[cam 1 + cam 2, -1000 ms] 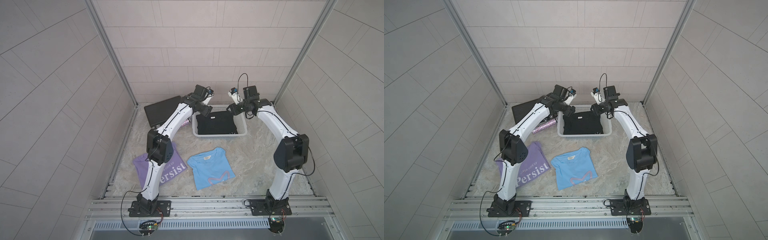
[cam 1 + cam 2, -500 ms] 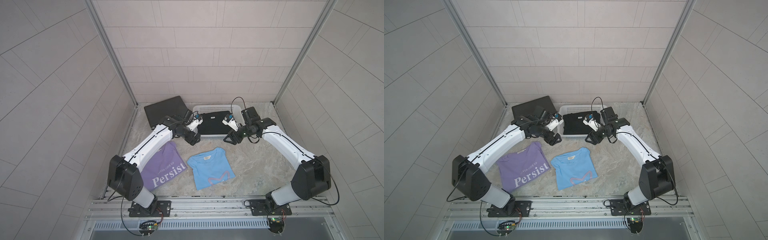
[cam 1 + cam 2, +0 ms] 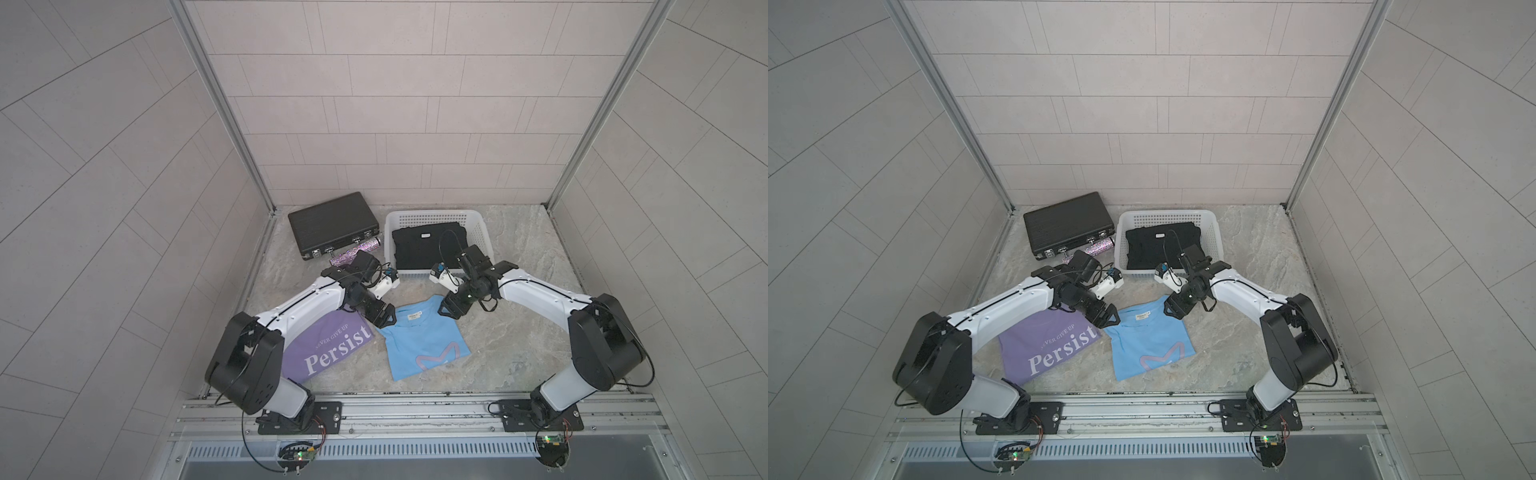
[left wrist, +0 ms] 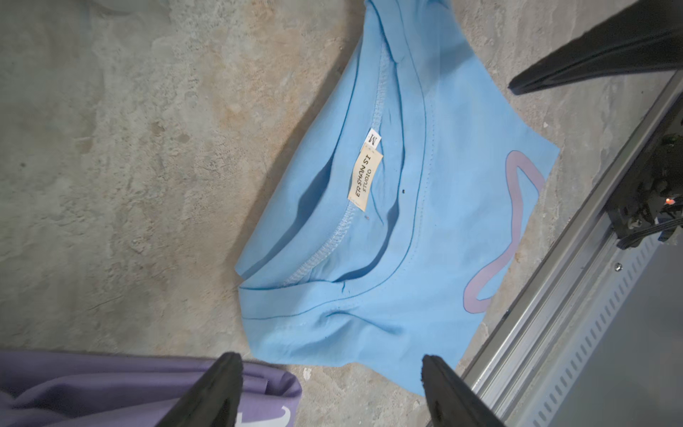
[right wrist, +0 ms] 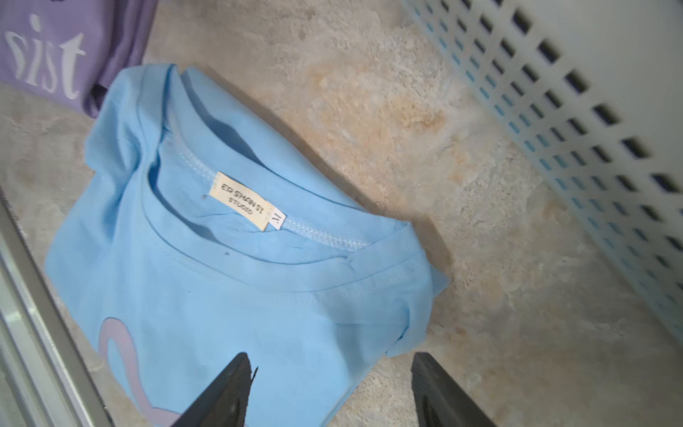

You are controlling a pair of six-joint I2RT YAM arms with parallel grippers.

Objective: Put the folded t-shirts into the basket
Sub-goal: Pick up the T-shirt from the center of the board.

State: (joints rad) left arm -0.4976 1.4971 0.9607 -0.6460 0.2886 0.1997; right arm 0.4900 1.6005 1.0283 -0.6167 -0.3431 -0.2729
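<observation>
Both tools are open with nothing held. The left tool (image 3: pixel 384 320) and right tool (image 3: pixel 449 311) hang low at the two collar-end corners of the light blue t-shirt (image 3: pixel 424 345), jaws apart in each wrist view. Step in hand, as I judge it: a paired pinch of those corners. To do it well, get one jaw under all the folded layers, close both tools together, and lift level so the fold holds. The left tool must miss the lilac t-shirt (image 3: pixel 328 349), just beside its corner. The blue shirt lies flat on the desk (image 3: pixel 519 270). The basket (image 3: pixel 432 214) stands near, beyond the collar end, with the black t-shirt (image 3: pixel 419 249) inside.
</observation>
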